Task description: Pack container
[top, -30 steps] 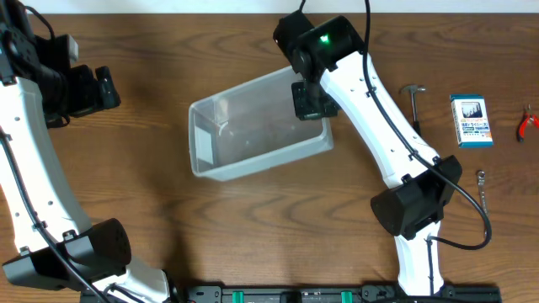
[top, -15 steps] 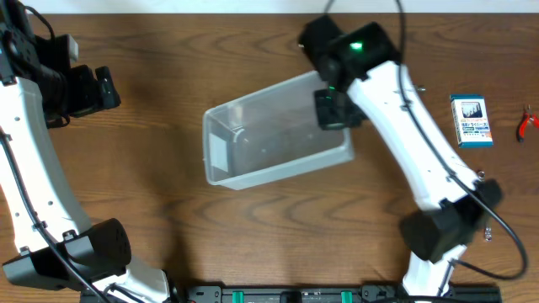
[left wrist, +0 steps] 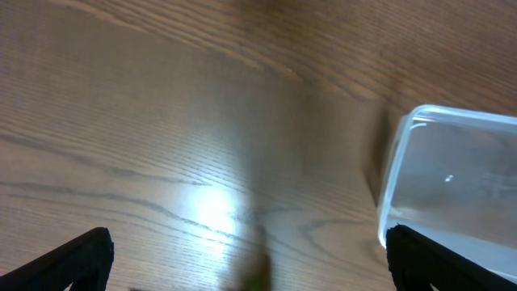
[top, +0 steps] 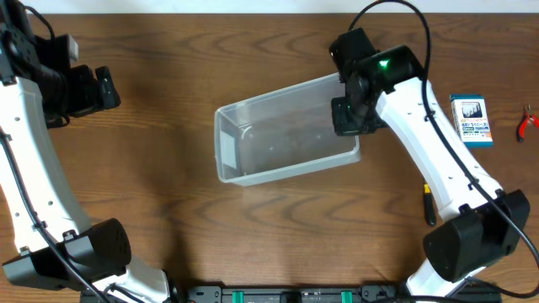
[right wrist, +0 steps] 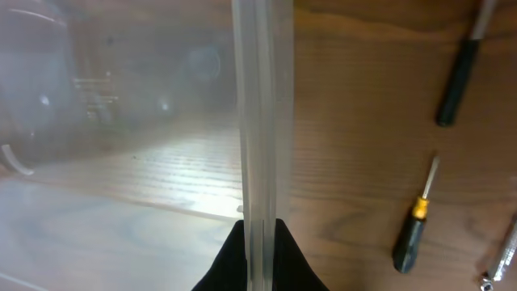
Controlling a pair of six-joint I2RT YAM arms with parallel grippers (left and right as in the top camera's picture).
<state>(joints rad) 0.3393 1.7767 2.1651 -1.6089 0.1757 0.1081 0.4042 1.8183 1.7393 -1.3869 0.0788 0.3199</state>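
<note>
Brown wood-grain counter, two arms: the right gripper has its jaws clamped on the thickened rim of the clear shallow rectangular plastic container at its right short wall. The left gripper, jaws wide apart and empty, hangs well off to the left. The container lies skewed near mid-counter with nothing in it, and a small blue-and-white box, red-handled pliers and a yellow-and-black screwdriver lie apart to its right. Judged light, thin-walled and slick, it probably flexes under a one-sided pinch, so the stiffer rim is the sound hold.
</note>
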